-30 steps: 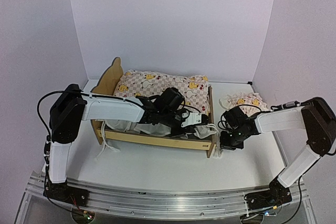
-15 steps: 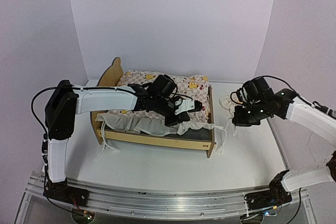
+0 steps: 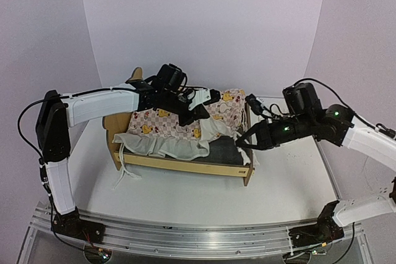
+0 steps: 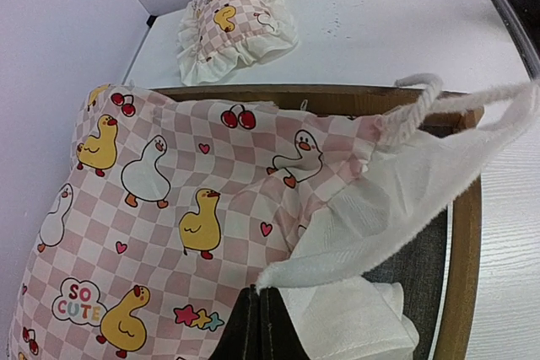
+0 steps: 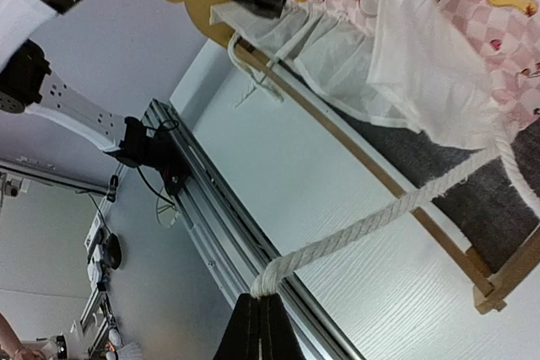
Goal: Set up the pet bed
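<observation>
White tabletop (image 3: 185, 199), lilac walls (image 3: 204, 23): our pet bed (image 3: 185, 166) sits mid-table between both arms.
We see its light-wood frame, bear-ear headboard (image 3: 132, 85) and dark grey base (image 3: 226, 153) partly bared. Our left gripper (image 4: 258, 305) is clenched on the duck quilt's (image 4: 169, 200) white edge above the bed; our right gripper (image 5: 259, 314) pinches the quilt's white cord (image 5: 371, 221) near the footboard.
</observation>
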Robot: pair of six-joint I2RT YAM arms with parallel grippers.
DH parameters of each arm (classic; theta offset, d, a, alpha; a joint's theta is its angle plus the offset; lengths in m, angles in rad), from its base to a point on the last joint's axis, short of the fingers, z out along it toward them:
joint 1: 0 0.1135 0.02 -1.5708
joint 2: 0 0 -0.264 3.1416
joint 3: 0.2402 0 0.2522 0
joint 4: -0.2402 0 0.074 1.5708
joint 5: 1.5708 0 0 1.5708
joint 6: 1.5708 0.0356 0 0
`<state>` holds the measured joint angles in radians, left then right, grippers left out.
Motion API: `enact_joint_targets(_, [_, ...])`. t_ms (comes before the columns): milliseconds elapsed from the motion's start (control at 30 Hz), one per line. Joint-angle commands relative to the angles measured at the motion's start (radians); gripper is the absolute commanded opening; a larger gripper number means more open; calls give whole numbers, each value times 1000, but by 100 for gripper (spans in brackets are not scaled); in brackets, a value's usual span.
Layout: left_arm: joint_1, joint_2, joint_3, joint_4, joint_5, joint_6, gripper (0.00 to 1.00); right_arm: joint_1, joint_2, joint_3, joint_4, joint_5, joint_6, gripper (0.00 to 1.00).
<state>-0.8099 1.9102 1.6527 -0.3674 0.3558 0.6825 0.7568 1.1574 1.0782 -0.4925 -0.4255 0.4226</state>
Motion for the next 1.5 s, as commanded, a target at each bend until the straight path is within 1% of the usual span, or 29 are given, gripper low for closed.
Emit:
enact_joint_targets(0, [2, -59, -21, 10, 11, 20, 2, 135, 105, -9, 43, 64, 46, 0])
enact_joint_targets(133, [8, -60, -30, 10, 7, 26, 2, 202, 171, -43, 198, 76, 77, 0])
enact_joint_targets(200, [11, -63, -31, 9, 6, 30, 2, 240, 211, -37, 202, 100, 59, 0])
enact_joint_targets(300, [12, -69, -46, 10, 5, 50, 2, 284, 284, -72, 184, 146, 75, 1])
enact_joint_targets(333, [12, -74, -55, 11, 5, 57, 2, 297, 314, -78, 165, 151, 84, 11])
enact_joint_targets(400, [12, -84, -80, 12, 8, 80, 2, 308, 346, -59, 109, 157, 77, 34])
enact_joint_targets(467, [12, -100, -111, 12, 14, 107, 2, 310, 338, -25, 38, 180, 37, 56])
enact_joint_targets(500, [12, -109, -128, 12, 19, 120, 2, 310, 318, -6, 0, 209, 5, 62])
enact_joint_targets(567, [12, -125, -164, 21, 27, 141, 2, 310, 258, 34, -80, 300, -64, 70])
enact_joint_targets(633, [12, -133, -185, 28, 30, 143, 2, 297, 184, 58, -124, 387, -129, 75])
enact_joint_targets(667, [12, -135, -191, 30, 33, 140, 2, 283, 142, 65, -139, 423, -150, 77])
enact_joint_targets(700, [12, -136, -194, 33, 35, 137, 2, 259, 106, 67, -148, 443, -167, 75])
enact_joint_targets(733, [12, -136, -196, 36, 35, 134, 2, 220, 73, 69, -159, 461, -173, 70])
enact_joint_targets(800, [12, -137, -196, 41, 34, 131, 2, 97, 26, 60, -181, 473, -182, 62])
enact_joint_targets(833, [12, -137, -196, 44, 33, 130, 2, 39, 13, 50, -196, 474, -189, 58])
enact_joint_targets(900, [12, -136, -194, 50, 30, 127, 2, -71, 10, 7, -212, 483, -257, 55])
enact_joint_targets(933, [12, -135, -194, 53, 30, 126, 2, -122, 18, -17, -213, 466, -293, 53])
enact_joint_targets(1000, [12, -136, -194, 55, 32, 125, 2, -231, 52, -72, -207, 384, -353, 51])
enact_joint_targets(1100, [12, -137, -197, 54, 38, 122, 3, -347, 134, -130, -164, 241, -447, 51])
enact_joint_targets(1200, [12, -138, -201, 58, 44, 117, 2, -366, 164, -206, -50, 125, -552, 59])
enact_joint_targets(1267, [12, -136, -202, 63, 50, 115, 2, -378, 150, -291, 102, 54, -592, 66])
enact_joint_targets(1300, [12, -133, -202, 64, 52, 114, 2, -386, 150, -325, 180, 41, -593, 67])
enact_joint_targets(1333, [12, -132, -200, 64, 52, 114, 2, -399, 158, -339, 220, 27, -595, 68])
enact_joint_targets(1467, [12, -128, -199, 64, 56, 112, 2, -417, 243, -348, 309, -21, -630, 67])
